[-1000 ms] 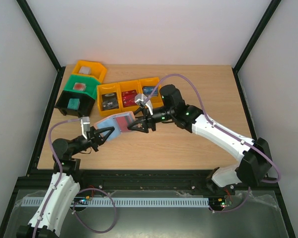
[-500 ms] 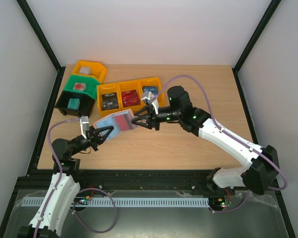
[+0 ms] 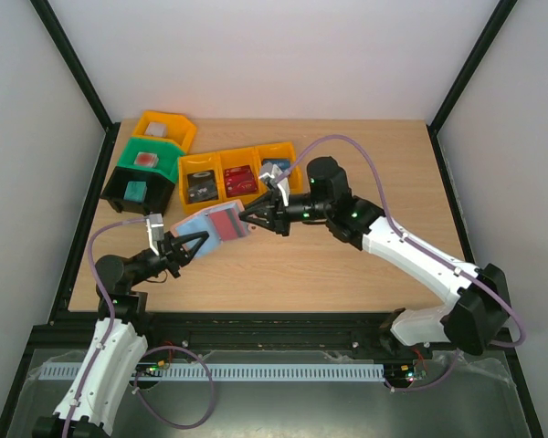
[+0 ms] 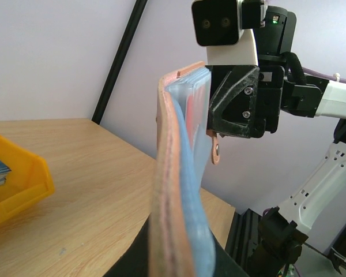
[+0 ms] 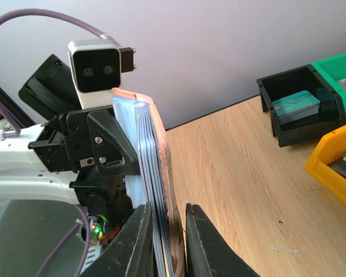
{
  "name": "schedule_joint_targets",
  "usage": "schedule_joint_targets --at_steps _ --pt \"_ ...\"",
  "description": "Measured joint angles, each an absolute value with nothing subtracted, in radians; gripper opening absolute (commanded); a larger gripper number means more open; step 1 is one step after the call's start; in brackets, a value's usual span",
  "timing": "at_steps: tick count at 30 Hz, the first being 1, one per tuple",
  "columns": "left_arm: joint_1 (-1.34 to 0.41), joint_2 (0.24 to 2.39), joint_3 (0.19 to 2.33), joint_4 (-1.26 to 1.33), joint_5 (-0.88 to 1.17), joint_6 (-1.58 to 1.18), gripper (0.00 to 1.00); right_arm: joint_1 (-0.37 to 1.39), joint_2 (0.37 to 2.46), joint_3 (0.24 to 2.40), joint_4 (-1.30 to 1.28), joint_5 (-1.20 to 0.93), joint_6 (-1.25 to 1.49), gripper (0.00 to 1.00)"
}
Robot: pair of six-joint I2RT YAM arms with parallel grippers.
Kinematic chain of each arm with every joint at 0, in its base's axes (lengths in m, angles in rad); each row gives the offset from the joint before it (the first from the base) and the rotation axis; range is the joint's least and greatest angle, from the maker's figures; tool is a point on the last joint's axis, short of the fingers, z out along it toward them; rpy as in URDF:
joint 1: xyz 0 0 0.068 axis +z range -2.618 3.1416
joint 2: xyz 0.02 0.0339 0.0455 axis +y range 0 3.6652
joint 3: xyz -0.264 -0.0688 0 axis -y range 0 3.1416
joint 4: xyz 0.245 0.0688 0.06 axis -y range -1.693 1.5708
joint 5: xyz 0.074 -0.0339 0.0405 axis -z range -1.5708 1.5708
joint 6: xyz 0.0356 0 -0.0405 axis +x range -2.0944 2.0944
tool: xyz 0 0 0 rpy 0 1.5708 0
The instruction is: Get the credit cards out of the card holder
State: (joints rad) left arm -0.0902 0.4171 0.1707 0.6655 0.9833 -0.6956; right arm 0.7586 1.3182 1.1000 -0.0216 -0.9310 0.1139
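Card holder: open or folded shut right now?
Open. The card holder is spread flat, light blue lining facing the top camera, a red card showing in its pocket.

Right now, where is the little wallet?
In the top view, the card holder is left of centre, up between the left end effector and the right end effector, just nearer than the orange bins.

From above and behind the arm bases, my top view looks down over the whole bench (image 3: 301,265). My wrist views face each other, tight against the edge-on card holder (image 4: 172,173): left sees the right wrist camera (image 4: 219,22), right the left wrist camera (image 5: 101,64).
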Motion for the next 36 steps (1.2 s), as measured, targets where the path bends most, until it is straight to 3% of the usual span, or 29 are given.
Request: schedule_joint_targets --at_steps 16,22,23,26,27,28,31,32,36 --pt "-0.088 0.417 0.162 0.656 0.979 -0.688 0.02 0.847 1.384 1.105 0.010 -0.863 0.112 0.16" --pt "-0.088 0.417 0.162 0.651 0.979 -0.687 0.02 0.872 1.414 1.121 0.014 -0.832 0.118 0.25" --pt "-0.088 0.417 0.162 0.652 0.978 -0.687 0.02 0.878 1.417 1.121 0.018 -0.827 0.117 0.23" --pt "-0.088 0.417 0.162 0.652 0.979 -0.685 0.02 0.894 1.430 1.121 0.039 -0.804 0.131 0.04" --pt "-0.088 0.417 0.162 0.652 0.978 -0.685 0.02 0.898 1.433 1.121 0.044 -0.789 0.137 0.02" --pt "-0.088 0.416 0.162 0.651 0.975 -0.682 0.09 0.900 1.436 1.122 0.047 -0.776 0.144 0.02" --pt "-0.087 0.415 0.162 0.627 0.950 -0.657 0.61 0.906 1.442 1.138 0.024 -0.711 0.146 0.02" --pt "-0.086 0.411 0.162 0.611 0.934 -0.642 0.70 0.911 1.444 1.149 0.007 -0.674 0.145 0.02" --pt "-0.078 0.398 0.162 0.565 0.888 -0.586 0.87 0.911 1.460 1.225 -0.088 -0.494 0.143 0.02"
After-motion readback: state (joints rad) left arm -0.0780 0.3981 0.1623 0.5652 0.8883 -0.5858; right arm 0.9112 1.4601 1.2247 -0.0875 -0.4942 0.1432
